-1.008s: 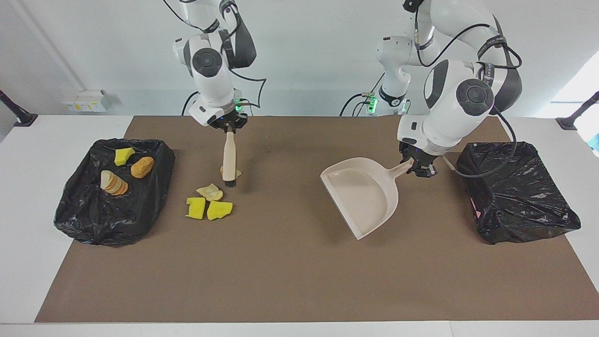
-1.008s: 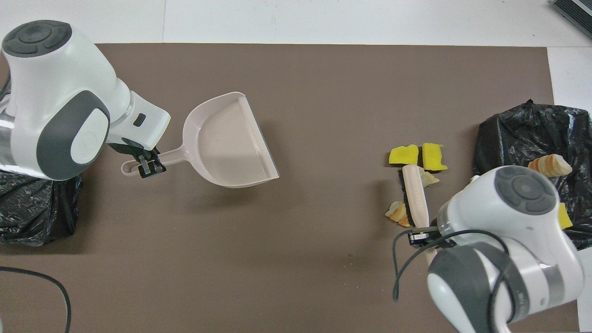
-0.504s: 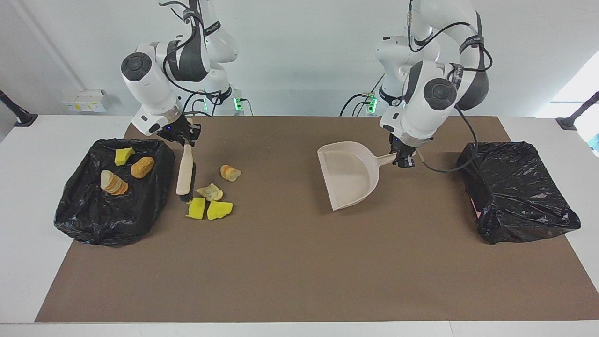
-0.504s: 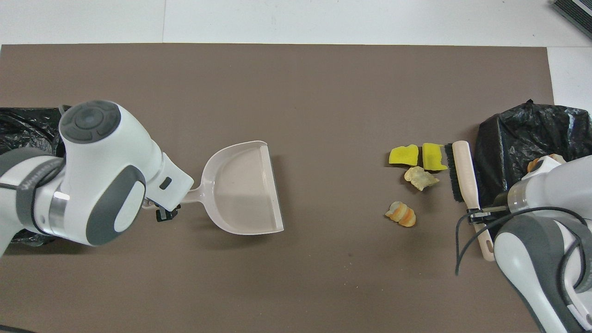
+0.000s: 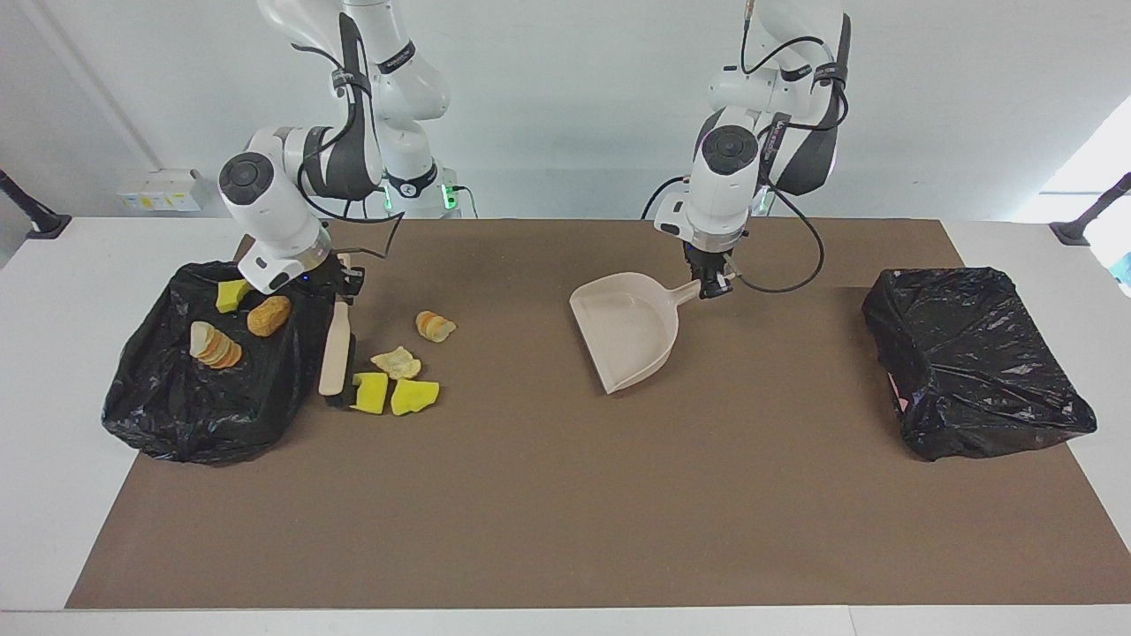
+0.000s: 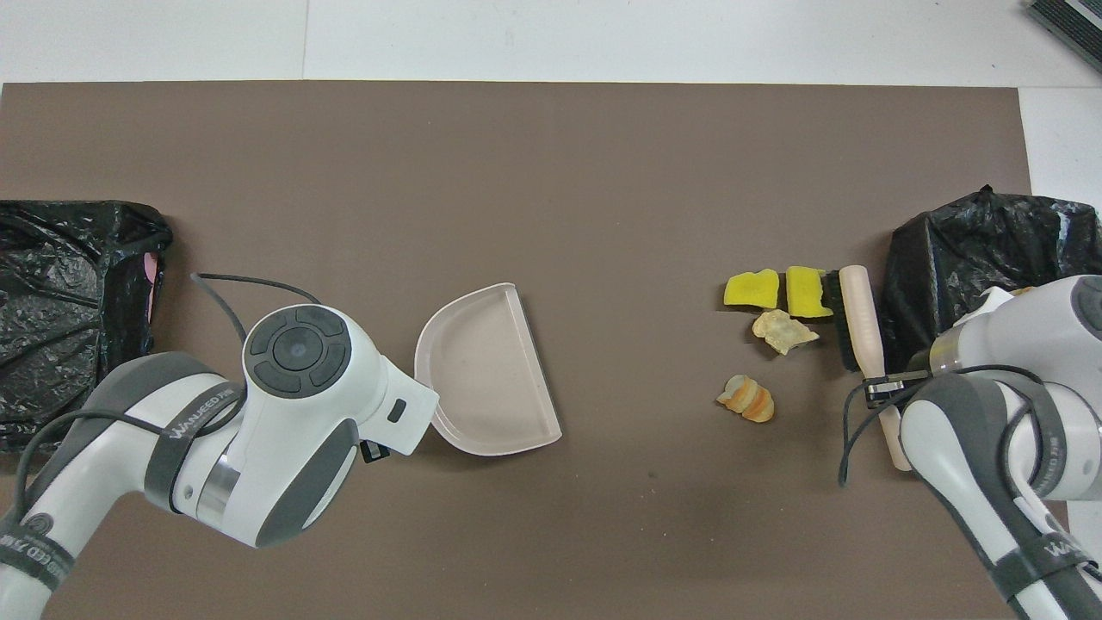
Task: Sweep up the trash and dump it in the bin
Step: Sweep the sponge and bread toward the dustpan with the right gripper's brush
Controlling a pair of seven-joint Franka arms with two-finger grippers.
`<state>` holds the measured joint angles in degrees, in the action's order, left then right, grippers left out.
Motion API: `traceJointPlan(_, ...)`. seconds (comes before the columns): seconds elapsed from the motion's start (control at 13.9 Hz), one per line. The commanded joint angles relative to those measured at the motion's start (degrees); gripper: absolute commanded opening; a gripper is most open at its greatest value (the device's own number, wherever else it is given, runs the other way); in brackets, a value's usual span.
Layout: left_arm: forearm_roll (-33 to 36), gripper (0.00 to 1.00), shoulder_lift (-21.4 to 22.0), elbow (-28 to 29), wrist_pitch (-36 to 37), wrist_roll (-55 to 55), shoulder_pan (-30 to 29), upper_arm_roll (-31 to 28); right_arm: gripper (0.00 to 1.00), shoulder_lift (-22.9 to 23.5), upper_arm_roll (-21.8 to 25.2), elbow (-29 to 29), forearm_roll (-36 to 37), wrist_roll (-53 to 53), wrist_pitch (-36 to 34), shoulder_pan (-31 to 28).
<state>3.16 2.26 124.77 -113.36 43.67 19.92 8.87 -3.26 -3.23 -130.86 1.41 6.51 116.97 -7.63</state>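
My right gripper (image 5: 340, 284) is shut on the handle of the beige brush (image 5: 336, 349), whose black bristles sit beside two yellow sponge chunks (image 5: 369, 392) (image 5: 413, 397). A pale flake (image 5: 396, 362) and an orange-brown lump (image 5: 434, 325) lie on the mat nearer the robots. The black-bagged bin (image 5: 177, 415) at the right arm's end holds a yellow chunk (image 5: 233, 293) and two bread-like lumps (image 5: 268, 315). My left gripper (image 5: 714, 284) is shut on the handle of the beige dustpan (image 5: 627, 331), over mid-table, empty, mouth tilted down. In the overhead view the brush (image 6: 861, 319) lies between scraps (image 6: 752, 288) and bin (image 6: 973, 250).
A second black-bagged bin (image 5: 972, 371) stands at the left arm's end of the table, seen also as a black bag (image 6: 60, 284) in the overhead view. The brown mat (image 5: 565, 512) covers most of the white table.
The right gripper carried the brush from beside the lump over to the bin side of the scraps. The left arm brought the dustpan toward the middle of the table.
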Motion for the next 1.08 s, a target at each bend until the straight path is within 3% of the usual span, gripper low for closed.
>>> traceJointPlan(0.0,1.0,0.00,2.0,4.1,-3.3,-1.7,0.1,-0.4,0.00,-0.3,-0.5,0.0,0.7,-3.3,0.4,2.7)
traceJointPlan(0.29,0.9,0.00,1.3,4.3,-3.8,-3.7,0.6,-0.4,0.00,4.0,-1.0,2.0,0.6,-7.5,1.5,7.1)
traceJointPlan(0.65,0.9,0.00,1.2,4.3,-3.8,-4.2,0.6,-0.4,0.00,4.5,-1.2,4.1,-1.1,-8.7,0.3,15.3)
traceJointPlan(1.01,0.8,0.00,1.2,4.3,-3.8,-4.3,0.4,-0.4,0.00,6.2,-1.3,6.1,-7.9,-13.1,-0.1,23.1)
